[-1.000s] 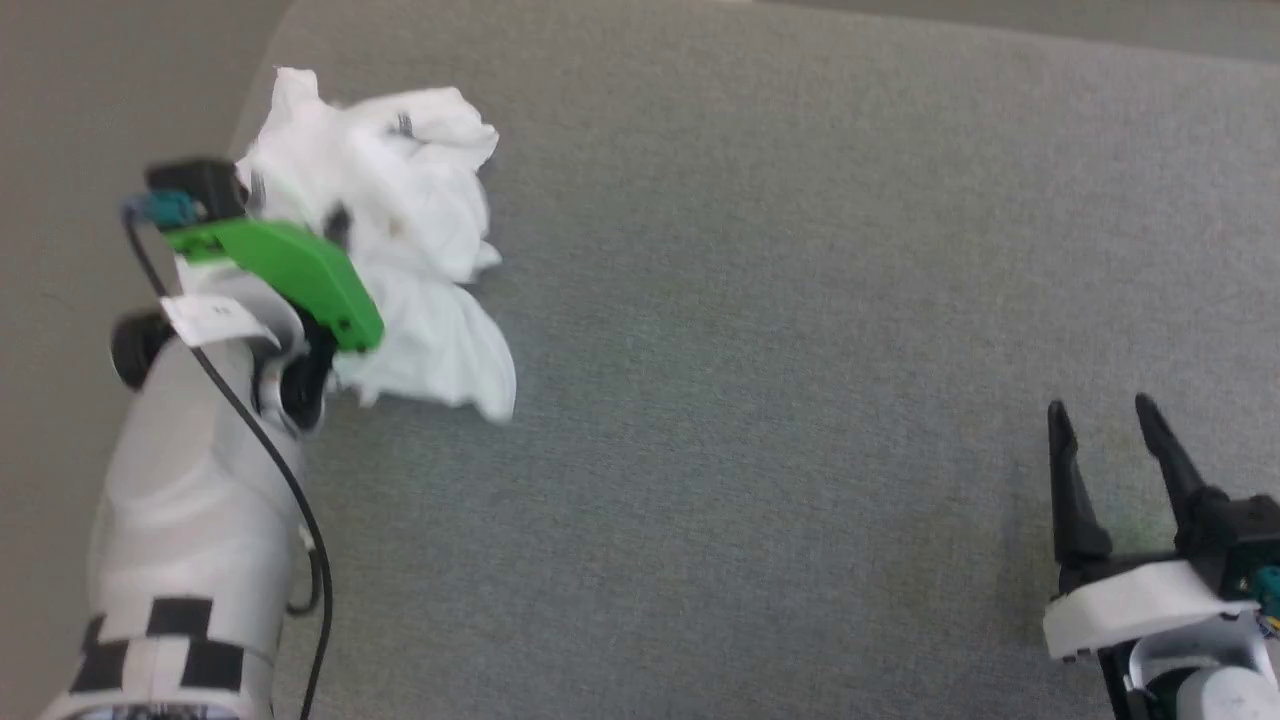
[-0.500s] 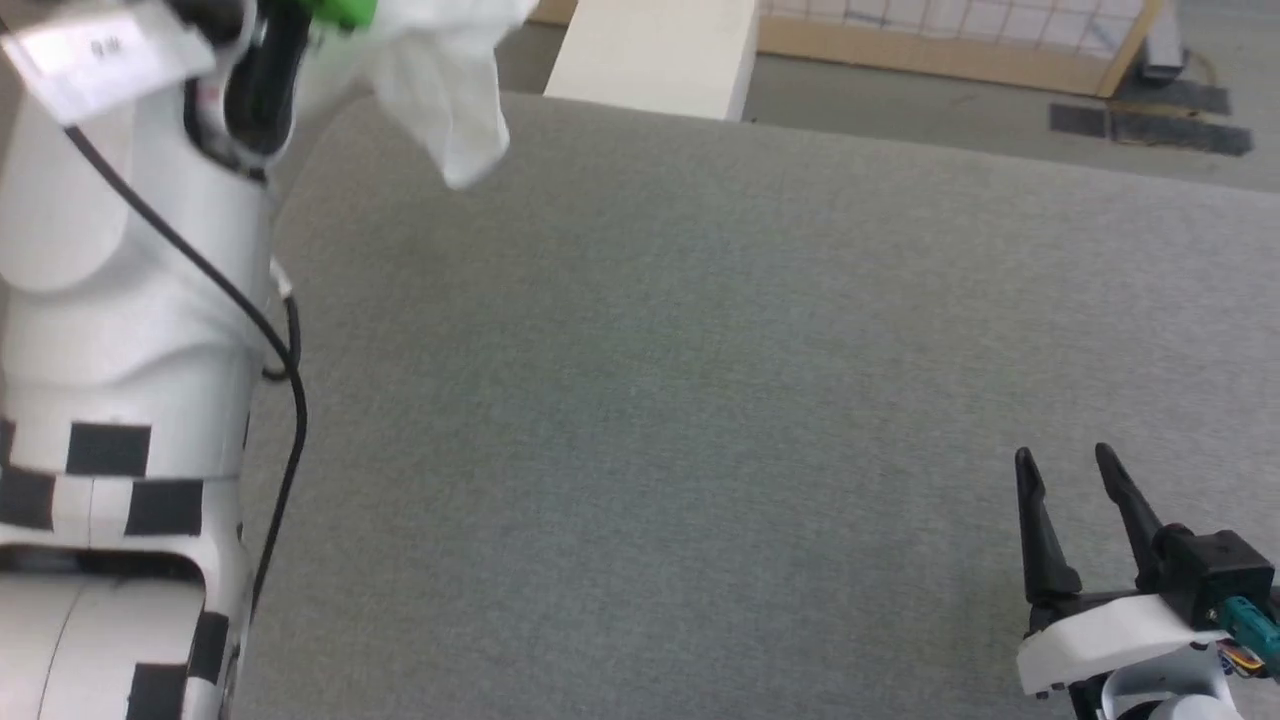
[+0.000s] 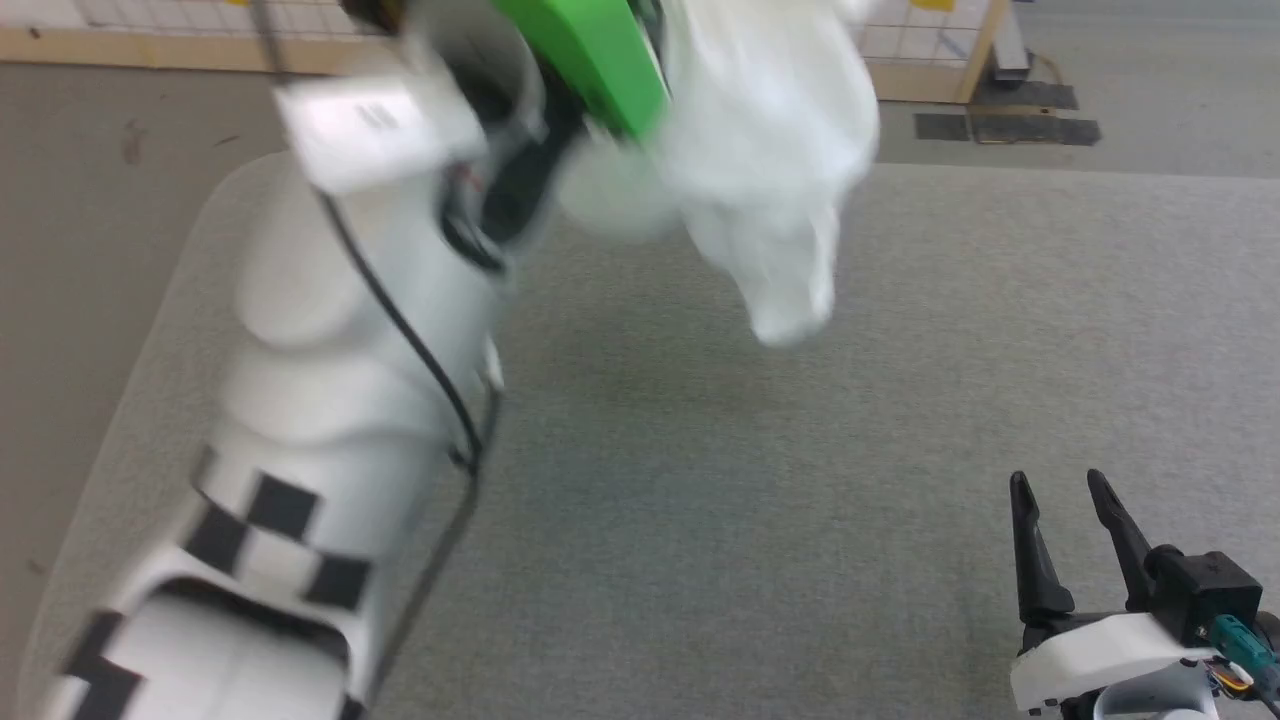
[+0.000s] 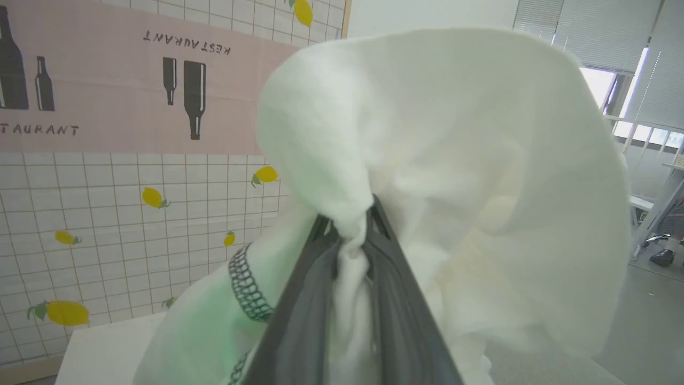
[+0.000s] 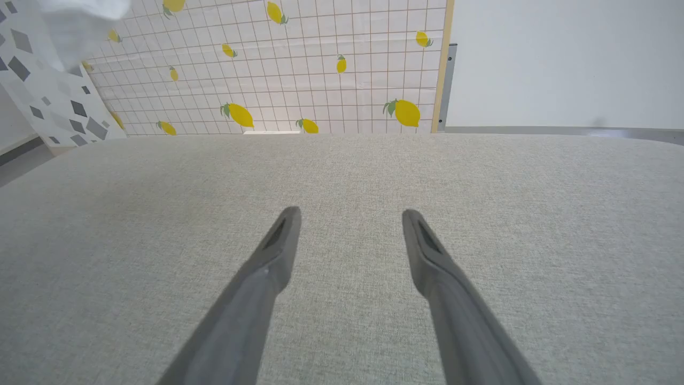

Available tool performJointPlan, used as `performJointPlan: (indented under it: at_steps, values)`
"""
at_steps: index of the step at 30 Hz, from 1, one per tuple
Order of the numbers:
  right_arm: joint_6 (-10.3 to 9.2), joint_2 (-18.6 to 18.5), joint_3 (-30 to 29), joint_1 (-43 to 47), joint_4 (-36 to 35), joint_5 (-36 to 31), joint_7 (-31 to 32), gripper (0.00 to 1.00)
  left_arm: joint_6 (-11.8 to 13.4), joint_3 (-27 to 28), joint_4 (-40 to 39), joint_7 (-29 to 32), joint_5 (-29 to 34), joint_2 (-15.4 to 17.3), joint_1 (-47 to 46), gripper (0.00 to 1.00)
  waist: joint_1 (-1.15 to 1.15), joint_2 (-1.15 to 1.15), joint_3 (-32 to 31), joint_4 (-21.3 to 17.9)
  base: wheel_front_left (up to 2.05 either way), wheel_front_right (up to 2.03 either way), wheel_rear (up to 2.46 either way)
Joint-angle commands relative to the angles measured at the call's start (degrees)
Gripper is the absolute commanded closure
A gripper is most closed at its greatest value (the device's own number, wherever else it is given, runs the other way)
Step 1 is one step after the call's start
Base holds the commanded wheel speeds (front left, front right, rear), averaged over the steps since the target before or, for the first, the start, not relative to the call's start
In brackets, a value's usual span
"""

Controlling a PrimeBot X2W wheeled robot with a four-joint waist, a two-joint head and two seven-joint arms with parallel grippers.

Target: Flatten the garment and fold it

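The garment (image 3: pixel 770 170), white thin fabric, hangs bunched in the air above the grey padded table (image 3: pixel 800 520), near the head view's top middle. In the left wrist view my left gripper (image 4: pixel 350 224) is shut on a twisted bunch of the garment (image 4: pixel 454 176); a dark zigzag seam (image 4: pixel 247 283) shows at its lower left. The left arm (image 3: pixel 340 380) with its green wrist cover rises across the head view's left. My right gripper (image 3: pixel 1058 490) stands open at the lower right over the bare table, nothing between its fingers (image 5: pixel 278 246). A corner of the garment (image 5: pixel 80 21) shows at the right wrist view's top left.
Beyond the table's far edge lie a grey floor and a wooden-framed tiled panel (image 3: pixel 950 60) with lemon prints. The table's left edge (image 3: pixel 120 380) curves beside the left arm. A pink poster (image 4: pixel 128 80) hangs behind.
The left arm has lifted the garment off the table's left corner and swung it right, toward the middle. The head camera has also shifted. The right gripper stays open and has moved a little.
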Motion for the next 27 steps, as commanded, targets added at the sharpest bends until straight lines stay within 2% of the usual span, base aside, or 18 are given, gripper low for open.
performJointPlan:
  at_steps: [1, 7, 10, 14, 15, 16, 17, 21, 24, 27]
  values:
    - [-0.09, 0.0, 0.0, 0.4, 0.3, 0.5, -0.5, 0.0, -0.4, -1.3, 1.0, -0.2, -1.2, -0.6, 3.1, 1.0, 0.0, 0.0, -0.2, -1.3, 0.0, 0.0, 0.0]
    - [-0.09, 0.0, -0.2, 0.3, 0.5, 0.5, -0.7, 0.0, -0.4, -11.7, 9.2, 1.5, -1.1, -2.1, 13.5, 1.0, 0.0, 0.0, 0.7, -1.9, 0.0, 0.0, 0.0]
    - [-0.09, 0.0, -0.2, 0.0, 0.6, 0.6, -0.8, 0.0, -0.2, -17.3, 14.7, 4.5, -0.2, -2.3, 18.4, 1.0, 0.0, 0.0, 1.0, -2.0, 0.0, 0.0, 0.0]
    - [-0.09, 0.0, -0.1, -0.1, 0.9, 0.7, -0.9, 0.0, 0.0, -21.2, 18.1, 10.0, -3.0, -2.5, 22.4, 1.0, 0.0, 0.0, 0.9, -1.4, 0.0, 0.0, 0.0]
    - [-0.09, 0.0, 0.0, -0.1, 1.0, 0.8, -1.0, 0.0, 0.3, -22.0, 18.1, 11.7, -4.3, -2.5, 22.9, 0.6, 0.0, 0.0, 0.9, -1.1, 0.0, 0.0, 0.0]
    - [-0.09, 0.0, 0.1, -0.1, 1.1, 0.9, -1.0, 0.0, 0.7, -22.4, 17.8, 12.9, -5.4, -2.5, 23.1, 0.41, 0.0, 0.0, 0.9, -0.9, 0.0, 0.0, 0.0]
    - [-0.09, 0.0, 0.3, -0.2, 1.3, 0.9, -1.0, 0.0, 1.4, -22.5, 17.2, 14.1, -6.9, -2.5, 23.1, 0.0, 0.0, 0.0, 0.7, -0.8, 0.0, 0.0, 0.0]
    - [-0.09, 0.0, 0.7, -0.4, 1.7, 1.3, -1.2, 0.0, 3.2, -19.8, 13.3, 15.7, -12.3, -2.5, 22.2, 0.0, 0.0, 0.0, 0.2, -0.2, 0.0, 0.0, 0.0]
    - [-0.09, 0.0, 0.7, -0.5, 2.0, 1.4, -1.3, 0.0, 4.5, -15.6, 9.3, 13.8, -15.2, -2.2, 21.5, 0.0, 0.0, 0.0, -0.3, 0.2, 0.0, 0.0, 0.0]
    - [-0.09, 0.0, 0.6, -0.4, 2.4, 1.6, -1.3, 0.0, 6.3, -11.1, 4.9, 10.5, -16.4, 0.1, 21.3, 0.0, 0.0, 0.0, -0.9, 0.3, 0.0, 0.0, 0.0]
